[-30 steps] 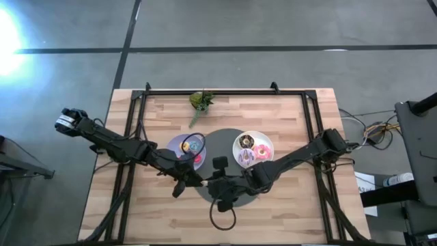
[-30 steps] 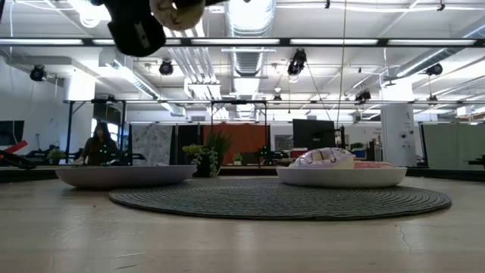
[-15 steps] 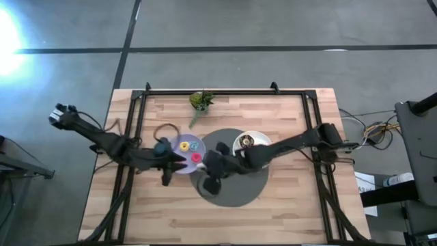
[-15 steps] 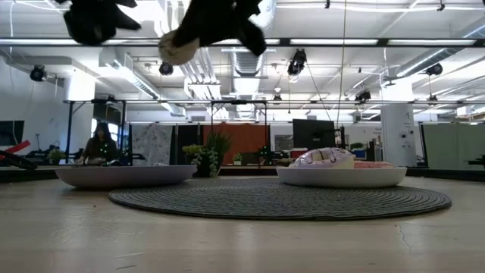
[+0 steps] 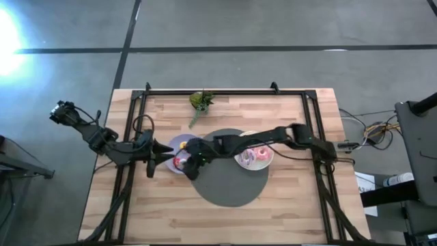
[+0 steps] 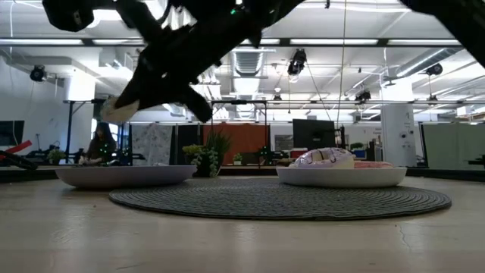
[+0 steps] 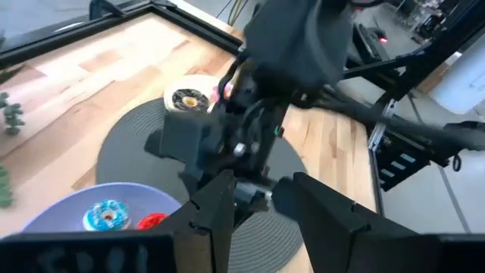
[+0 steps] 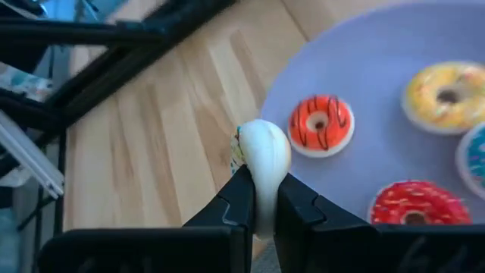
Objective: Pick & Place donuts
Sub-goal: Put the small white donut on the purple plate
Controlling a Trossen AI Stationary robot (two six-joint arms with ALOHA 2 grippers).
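My right gripper (image 5: 189, 166) reaches across the grey mat to the lavender plate (image 5: 179, 145) and is shut on a cream-white donut (image 8: 262, 168). In the low view that donut (image 6: 121, 108) hangs above the plate (image 6: 125, 177). Orange (image 8: 322, 125), yellow (image 8: 447, 95), red (image 8: 417, 205) and teal (image 8: 476, 161) donuts lie flat on the lavender plate. The white plate (image 5: 268, 158) holds a pink frosted donut (image 6: 326, 158) and a brown one (image 7: 186, 98). My left gripper (image 5: 166, 154) is open at the plate's left side, its fingers (image 7: 220, 212) pointing at the right gripper. My right gripper pinches the cream-white donut between its two fingers, which press on its flat faces so its rim (image 8: 265, 144) stands on edge beyond the fingertips (image 8: 244, 193). The fingers slant down toward the table's left. The donut is lifted clear above the lavender plate's near-left rim.
A round grey mat (image 5: 229, 184) lies under and between the two plates. A small green plant (image 5: 201, 101) stands near the far edge. A black frame (image 5: 218, 91) runs along the table's sides. Bare wood lies along the near edge (image 5: 225, 222).
My right gripper has carried the cream donut from the mat's near edge toward the table's left and far side, over the lavender plate, and has come down lower. My left gripper has drawn back from the mat toward the table's left edge.
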